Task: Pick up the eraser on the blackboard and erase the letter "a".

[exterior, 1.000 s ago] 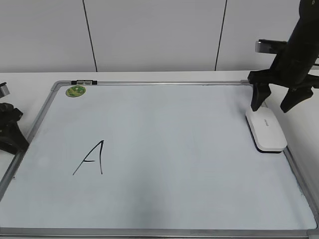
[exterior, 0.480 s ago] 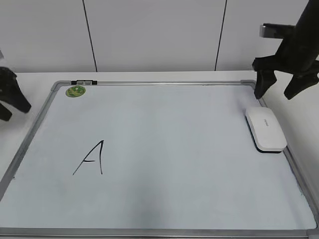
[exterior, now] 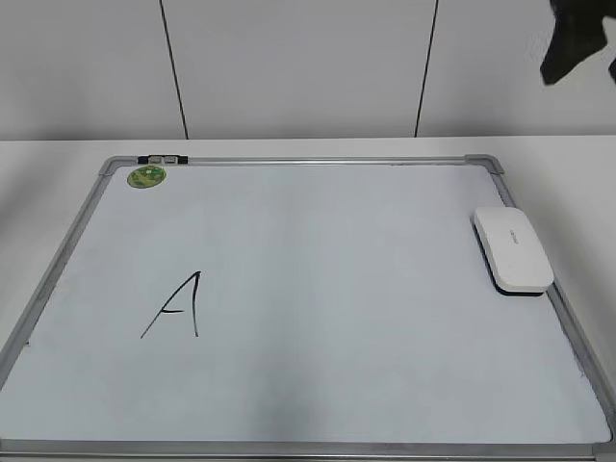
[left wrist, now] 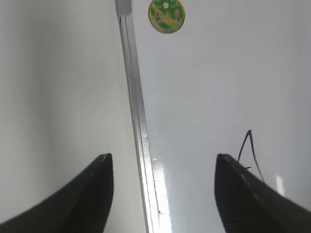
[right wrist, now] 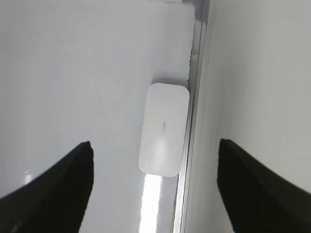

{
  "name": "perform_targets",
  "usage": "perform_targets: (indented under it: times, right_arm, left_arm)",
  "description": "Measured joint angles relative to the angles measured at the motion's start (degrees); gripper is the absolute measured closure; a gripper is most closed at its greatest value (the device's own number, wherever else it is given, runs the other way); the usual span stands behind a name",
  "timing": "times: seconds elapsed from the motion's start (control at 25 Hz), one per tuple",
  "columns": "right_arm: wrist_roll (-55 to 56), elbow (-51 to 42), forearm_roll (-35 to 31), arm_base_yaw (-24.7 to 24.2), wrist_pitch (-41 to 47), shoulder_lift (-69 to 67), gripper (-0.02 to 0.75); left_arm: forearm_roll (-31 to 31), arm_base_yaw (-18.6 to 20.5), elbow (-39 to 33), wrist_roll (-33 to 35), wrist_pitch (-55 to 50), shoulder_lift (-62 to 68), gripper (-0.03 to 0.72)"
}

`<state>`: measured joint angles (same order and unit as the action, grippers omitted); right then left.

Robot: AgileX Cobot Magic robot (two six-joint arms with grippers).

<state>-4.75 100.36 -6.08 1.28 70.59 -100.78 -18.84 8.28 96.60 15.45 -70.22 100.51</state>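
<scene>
The right gripper (right wrist: pixel 154 194) is wide apart, high above the eraser (right wrist: pixel 164 129). The eraser lies at the blackboard's (exterior: pixel 337 241) right edge. The left gripper (left wrist: pixel 163 194) is wide too, holding nothing.

A white table (exterior: pixel 58 159) runs under everything, bare along the left and right sides. Behind it stands a pale wall (exterior: pixel 289 67) split by two thin dark vertical seams (one left of centre, one right of centre), meeting the tabletop's far edge.
</scene>
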Motion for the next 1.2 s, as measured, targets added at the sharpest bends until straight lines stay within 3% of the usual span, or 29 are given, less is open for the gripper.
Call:
perform_targets:
  times: [0.28,0.56,0.8,1.2]
  right_arm:
    - [0.0,0.0,0.1,0.0,1.0,12.9,0.149]
    - [0.0,-1.6,0.2,0.0,1.4,22.5,0.149]
    - [0.5,-10.2,0.2,0.0,1.5,33.0,0.149]
    - [1.5,-32.6,-0.7,0.0,1.4,54.4,0.149]
  left_arm:
    - [2.7,-3.0,-1.4,-1.6,-0.8,-14.5,0.209]
    - [4.1,-4.1,-12.5,-2.9,-1.5,-28.3,0.214]
    - [5.1,-4.1,-24.3,-3.0,-1.7,-38.3,0.214]
    - [3.5,-5.7,-40.0,-3.1,-1.7,-53.9,0.223]
